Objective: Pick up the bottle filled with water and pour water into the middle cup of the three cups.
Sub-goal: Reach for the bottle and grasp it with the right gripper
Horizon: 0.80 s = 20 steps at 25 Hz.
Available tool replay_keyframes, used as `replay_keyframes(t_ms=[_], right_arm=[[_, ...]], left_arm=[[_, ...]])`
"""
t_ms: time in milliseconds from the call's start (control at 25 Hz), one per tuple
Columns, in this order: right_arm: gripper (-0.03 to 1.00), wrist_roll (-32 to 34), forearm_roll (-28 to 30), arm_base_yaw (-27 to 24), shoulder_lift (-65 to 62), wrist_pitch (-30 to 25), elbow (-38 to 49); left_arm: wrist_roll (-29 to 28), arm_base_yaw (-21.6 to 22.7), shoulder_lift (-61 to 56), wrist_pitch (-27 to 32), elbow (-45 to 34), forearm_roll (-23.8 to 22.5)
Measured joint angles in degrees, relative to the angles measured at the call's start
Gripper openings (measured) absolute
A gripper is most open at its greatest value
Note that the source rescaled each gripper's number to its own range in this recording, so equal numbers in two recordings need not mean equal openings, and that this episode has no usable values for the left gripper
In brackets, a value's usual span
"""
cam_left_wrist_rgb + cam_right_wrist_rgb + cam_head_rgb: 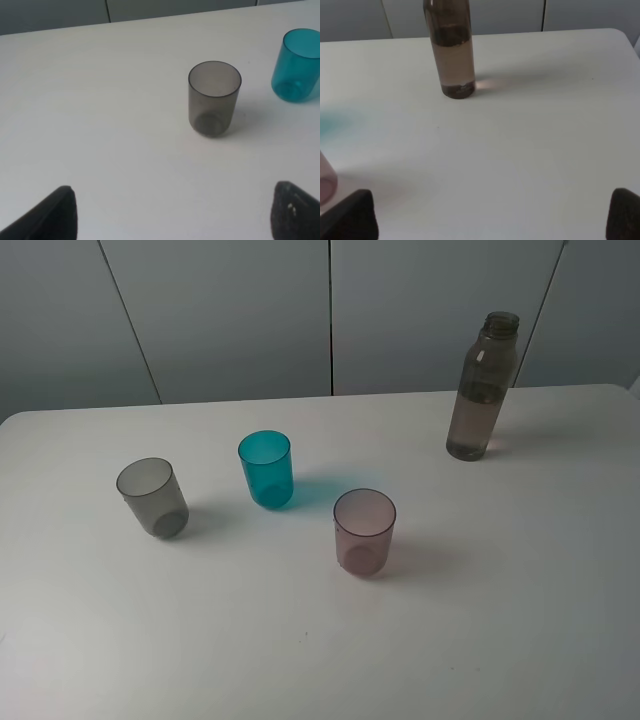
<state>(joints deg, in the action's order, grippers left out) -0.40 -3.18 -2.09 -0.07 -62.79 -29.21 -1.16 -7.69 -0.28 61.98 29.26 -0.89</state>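
Bottle (482, 390) stands upright on the table (520, 620), well apart from the teal middle cup (266, 469), in the high view; the left gripper (172, 212), spread wide and empty, faces a grey cup (214, 98) just ahead; the right gripper (492, 215), equally spread, has the bottle ahead, not touching.

Exterior high: above, angled down over the bench (520, 640), far.
Left wrist: low, close, facing the grey cup (214, 98); shares the middle cup (297, 65) with the overview.
Right wrist: low, close, facing the bottle (451, 55).
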Motion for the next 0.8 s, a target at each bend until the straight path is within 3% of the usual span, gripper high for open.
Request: replay_keyframes(t_ms=[800], right_arm=[[0.97, 0.0, -0.4, 0.0, 0.0, 0.0, 0.0]], left_arm=[[0.0, 0.0, 0.0, 0.0, 0.0, 0.0]])
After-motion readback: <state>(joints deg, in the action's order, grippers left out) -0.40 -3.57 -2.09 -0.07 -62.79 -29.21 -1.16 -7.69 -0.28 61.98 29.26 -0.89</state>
